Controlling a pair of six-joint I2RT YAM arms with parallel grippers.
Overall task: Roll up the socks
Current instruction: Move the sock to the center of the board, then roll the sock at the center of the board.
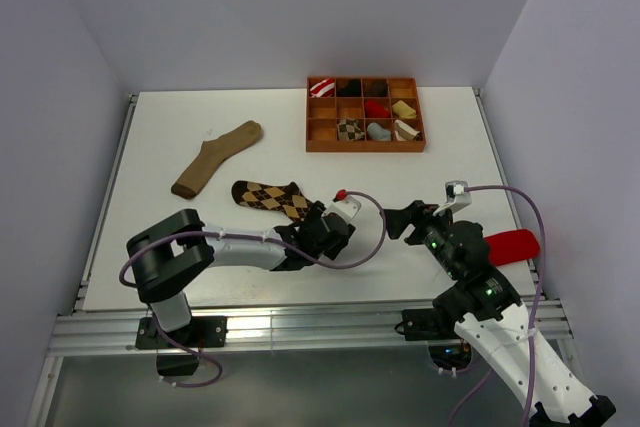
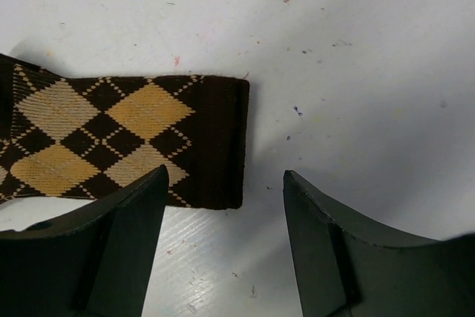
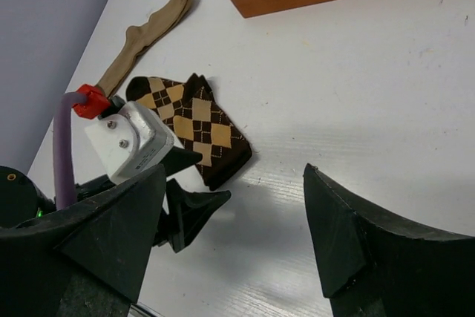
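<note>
A dark brown argyle sock (image 1: 268, 196) lies flat on the white table, its plain dark cuff (image 2: 219, 139) pointing at my left gripper. That left gripper (image 1: 318, 225) is low over the table at the cuff end, open. The cuff's corner lies just ahead of its fingertips (image 2: 157, 177), and nothing is held. From the right wrist I see the same sock (image 3: 194, 120) and the left gripper (image 3: 197, 183) beside it. My right gripper (image 1: 398, 221) hovers to the right of the sock, open and empty. A rolled argyle sock (image 1: 349, 129) and a grey one (image 1: 378, 131) sit in the tray.
An orange compartment tray (image 1: 365, 146) at the back right holds several rolled socks. A long plain tan sock (image 1: 215, 157) lies at the back left. Something red (image 1: 515, 245) lies beside the right arm near the table's right edge.
</note>
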